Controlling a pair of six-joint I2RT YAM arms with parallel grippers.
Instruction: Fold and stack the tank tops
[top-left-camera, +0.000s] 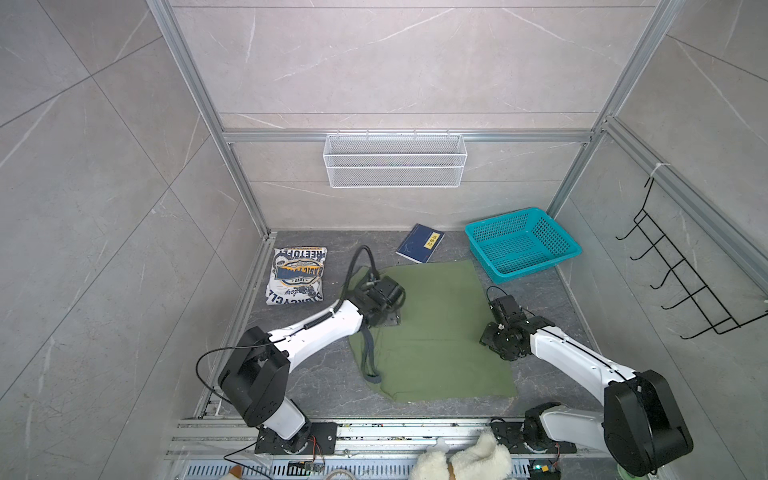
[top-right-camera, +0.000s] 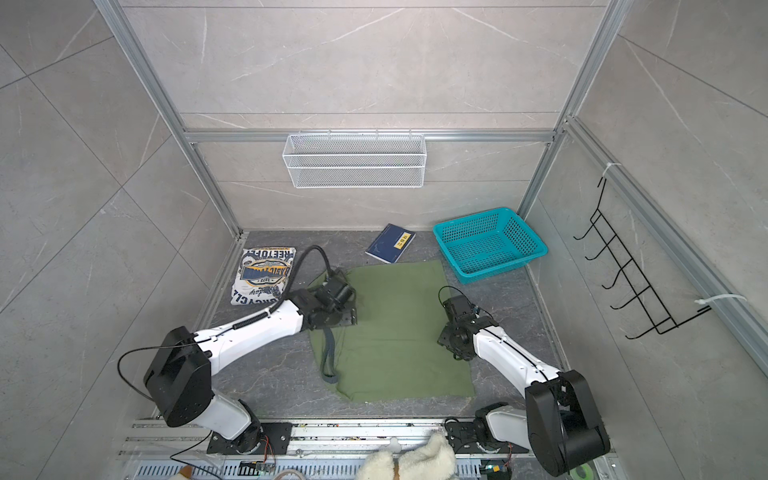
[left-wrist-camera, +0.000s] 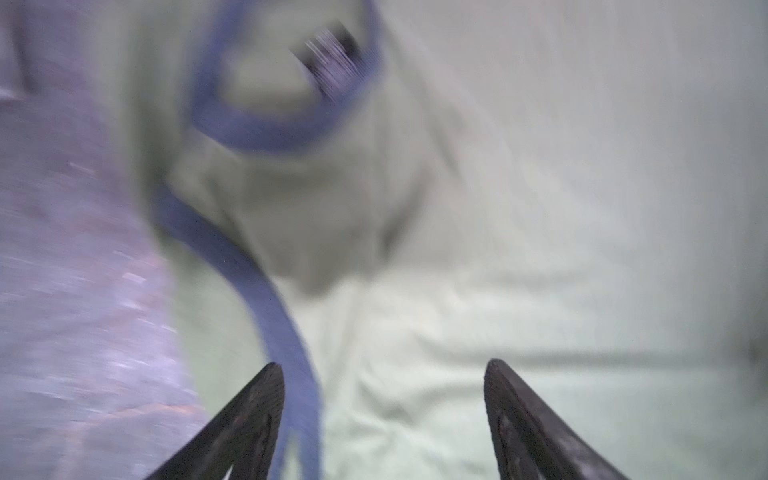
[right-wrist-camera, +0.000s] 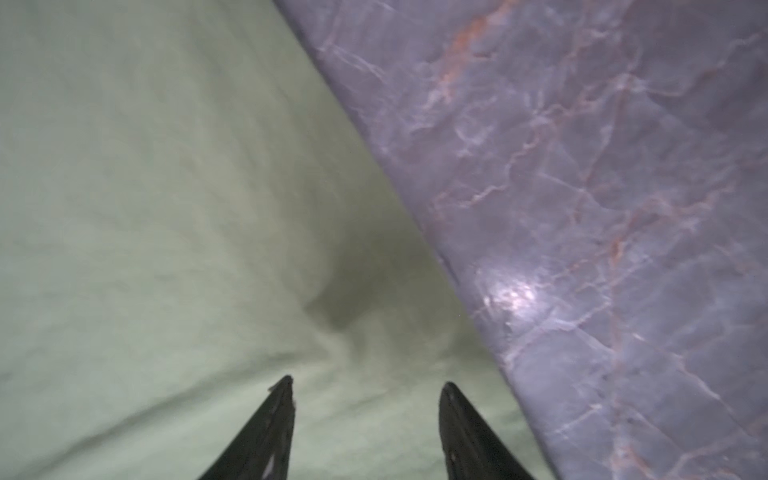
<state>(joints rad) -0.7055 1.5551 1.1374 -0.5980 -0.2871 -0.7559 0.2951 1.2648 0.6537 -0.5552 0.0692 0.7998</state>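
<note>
The white tank top (top-left-camera: 297, 276) lies folded into a neat packet at the far left of the bench (top-left-camera: 316, 386), badge print up, while the olive green tank top (top-left-camera: 436, 332) is spread flat in the middle, one navy-trimmed strap (top-left-camera: 370, 357) trailing along its left side. The step in hand appears to be the first fold of the green top. The left gripper (left-wrist-camera: 383, 365) hovers low over the strap end of the cloth, jaws apart and clamping nothing, the strap running just beside one finger. The right gripper (right-wrist-camera: 366, 381), jaws likewise parted and empty, is poised over the cloth just inside its right edge. The next move probably calls for each gripper to drop and pinch an edge of the fabric, then carry it across so the top halves cleanly; the loose strap likely wants tucking in first, and the finished packet would then go onto the white one
</note>
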